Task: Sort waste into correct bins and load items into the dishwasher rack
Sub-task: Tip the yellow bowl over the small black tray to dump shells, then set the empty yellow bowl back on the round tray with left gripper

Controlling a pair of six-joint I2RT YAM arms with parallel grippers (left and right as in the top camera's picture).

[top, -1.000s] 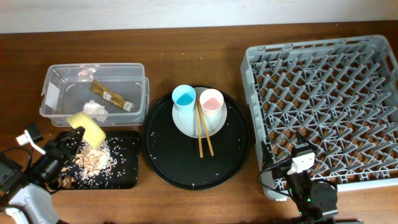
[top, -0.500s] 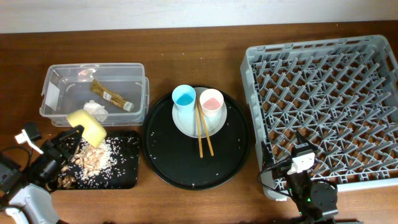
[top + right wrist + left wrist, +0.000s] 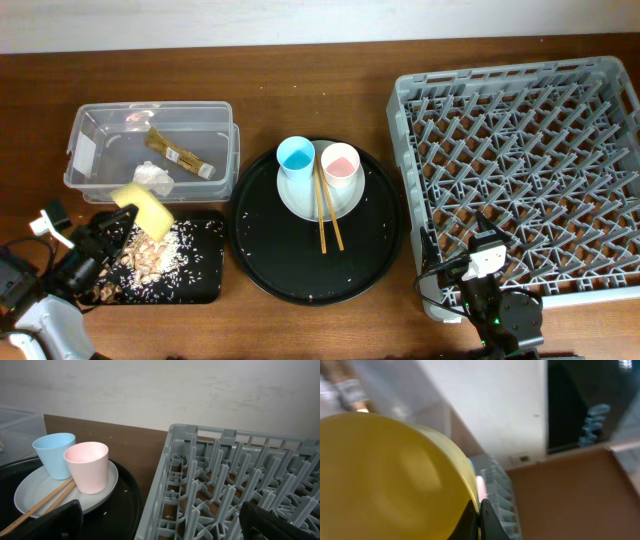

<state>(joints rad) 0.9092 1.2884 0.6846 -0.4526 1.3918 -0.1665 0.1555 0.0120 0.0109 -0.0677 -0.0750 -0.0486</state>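
Even light; left wrist blurred.

My left claw (image 3: 112, 228) is black, a white tab (image 3: 47, 218) behind it, then a pale grey link (image 3: 45, 325). My right claw (image 3: 487, 234) is black too, a white block (image 3: 487, 262) behind it.

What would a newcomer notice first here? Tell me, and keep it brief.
The large square grey plastic dishwasher rack dominates the right side of the table. At the left, the left gripper holds a small yellow bowl tilted over the shallow black rectangular tray, where beige food flakes and crumbs lie scattered.
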